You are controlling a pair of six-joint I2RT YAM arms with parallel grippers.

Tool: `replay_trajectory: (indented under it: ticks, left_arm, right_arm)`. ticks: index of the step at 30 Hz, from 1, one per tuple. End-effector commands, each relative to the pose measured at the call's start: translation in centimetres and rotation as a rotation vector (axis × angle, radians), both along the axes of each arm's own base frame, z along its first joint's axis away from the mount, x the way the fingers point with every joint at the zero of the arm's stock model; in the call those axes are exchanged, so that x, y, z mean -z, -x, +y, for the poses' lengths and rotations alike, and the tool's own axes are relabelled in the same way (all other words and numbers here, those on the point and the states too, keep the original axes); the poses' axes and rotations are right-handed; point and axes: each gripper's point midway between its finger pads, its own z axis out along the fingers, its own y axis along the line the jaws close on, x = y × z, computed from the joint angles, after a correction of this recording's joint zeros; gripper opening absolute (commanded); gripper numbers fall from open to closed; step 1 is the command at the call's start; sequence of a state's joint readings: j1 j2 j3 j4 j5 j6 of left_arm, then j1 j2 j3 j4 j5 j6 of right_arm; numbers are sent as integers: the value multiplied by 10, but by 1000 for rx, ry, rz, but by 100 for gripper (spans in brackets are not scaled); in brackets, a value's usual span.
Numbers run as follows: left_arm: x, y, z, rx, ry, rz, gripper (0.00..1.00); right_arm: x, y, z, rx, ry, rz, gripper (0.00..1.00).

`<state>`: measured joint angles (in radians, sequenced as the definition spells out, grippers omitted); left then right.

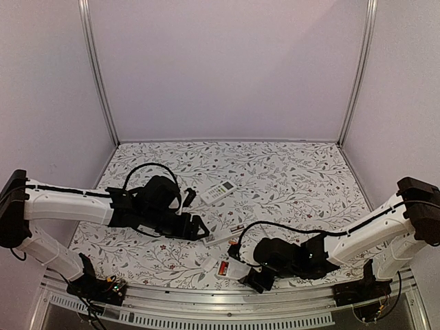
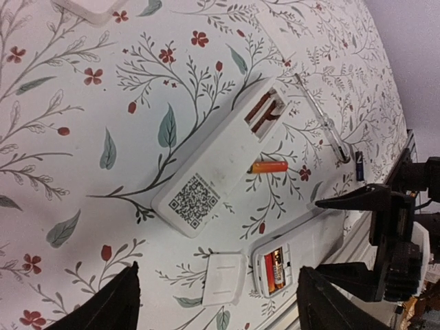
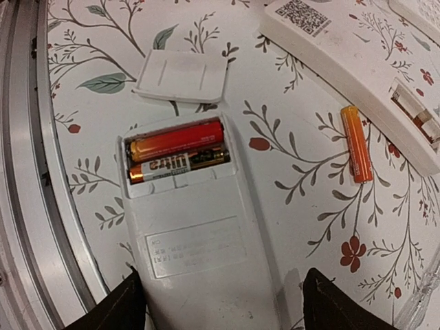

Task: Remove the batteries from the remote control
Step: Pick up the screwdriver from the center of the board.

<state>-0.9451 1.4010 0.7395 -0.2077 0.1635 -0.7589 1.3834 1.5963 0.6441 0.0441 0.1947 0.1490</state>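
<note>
Left gripper [image 2: 216, 269] and right gripper [image 3: 220, 271] gape open; batteries [image 3: 179, 143] at twelve o'clock in the remote [image 3: 199, 227] look light, slick, rigid: pinch mid-body.

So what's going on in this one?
The robot is taking batteries out of remotes. One white remote lies face down, its compartment looks empty, and a loose orange battery lies beside it. The right gripper hovers open over a second remote whose cover lies off beside it; a red-orange battery and a black battery sit inside. The left gripper is open too, holding nothing.
</note>
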Motion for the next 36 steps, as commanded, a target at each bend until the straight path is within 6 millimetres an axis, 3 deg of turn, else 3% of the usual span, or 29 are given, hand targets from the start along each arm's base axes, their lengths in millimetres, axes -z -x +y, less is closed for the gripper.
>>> replay_trajectory:
  ticks: [1,8,17,21,28,32,36]
  left_arm:
    - [-2,-6,6,-20,-8,-11,78]
    - [-5,-7,7,-26,-5,-18,78]
    - [-6,-9,6,-29,-4,-20,78]
    - [-9,-9,5,-25,6,-27,78]
    - [-14,-14,2,-26,18,-53,78]
    - [-24,-17,-5,-24,68,-78,78]
    - [-28,-20,-6,-38,82,-89,78]
  right_arm:
    - [-1,-9,-10,38,27,-49,79]
    - [-11,-21,-18,116,1,-86,86]
    - [-19,-32,-26,192,-23,-83,86]
    - [-42,-37,-22,244,-111,-64,86]
    - [-63,-72,-64,551,-117,-8,77]
    - [-49,-82,-93,700,-65,51,72]
    - [-36,-86,-107,761,-45,89,67]
